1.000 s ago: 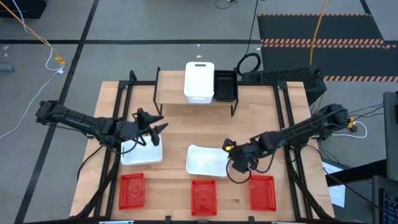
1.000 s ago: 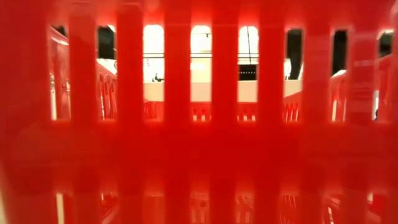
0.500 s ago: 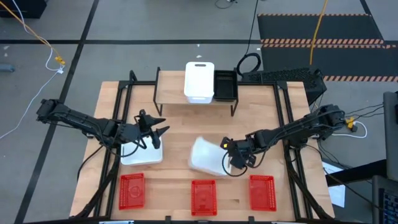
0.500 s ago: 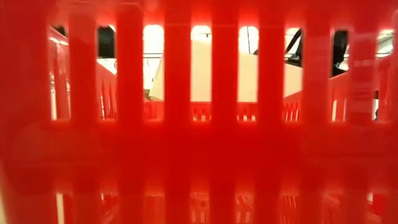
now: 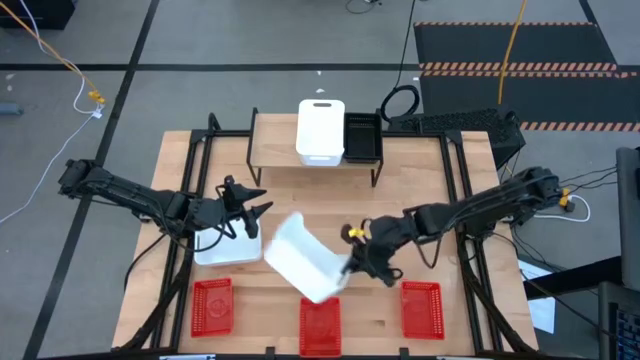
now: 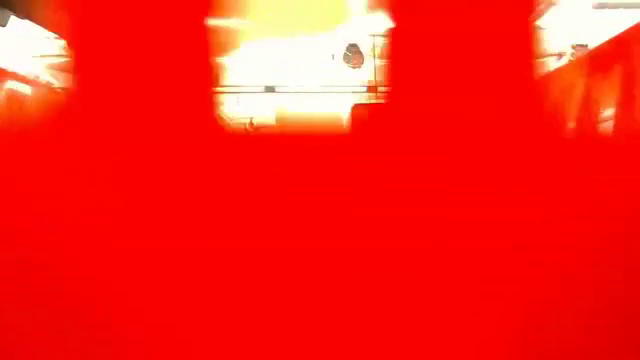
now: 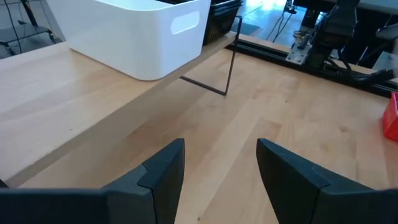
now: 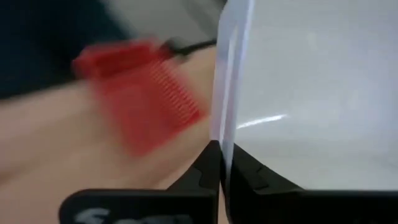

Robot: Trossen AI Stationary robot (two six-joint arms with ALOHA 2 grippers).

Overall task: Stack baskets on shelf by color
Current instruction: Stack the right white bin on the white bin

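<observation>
While the right tool (image 5: 347, 262) pinched the rim of a tilted white basket (image 5: 300, 258) lifted clear of the table (image 5: 440, 200), the carry looked underway, calling next for a swing to the shelf (image 5: 270, 140) beyond it, as the left tool (image 5: 252, 206) hovered spread.

Shelf (image 5: 272, 140) left end bare; white basket (image 5: 320, 130) mid-shelf

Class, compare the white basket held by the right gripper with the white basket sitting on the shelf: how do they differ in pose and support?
The white basket held by the right gripper is tilted and lifted over the table; the white basket on the shelf sits level. The right gripper has its fingers clamped on the first basket's rim; nothing grips the second, which stands beside a black basket. Both are white with rounded corners.
</observation>
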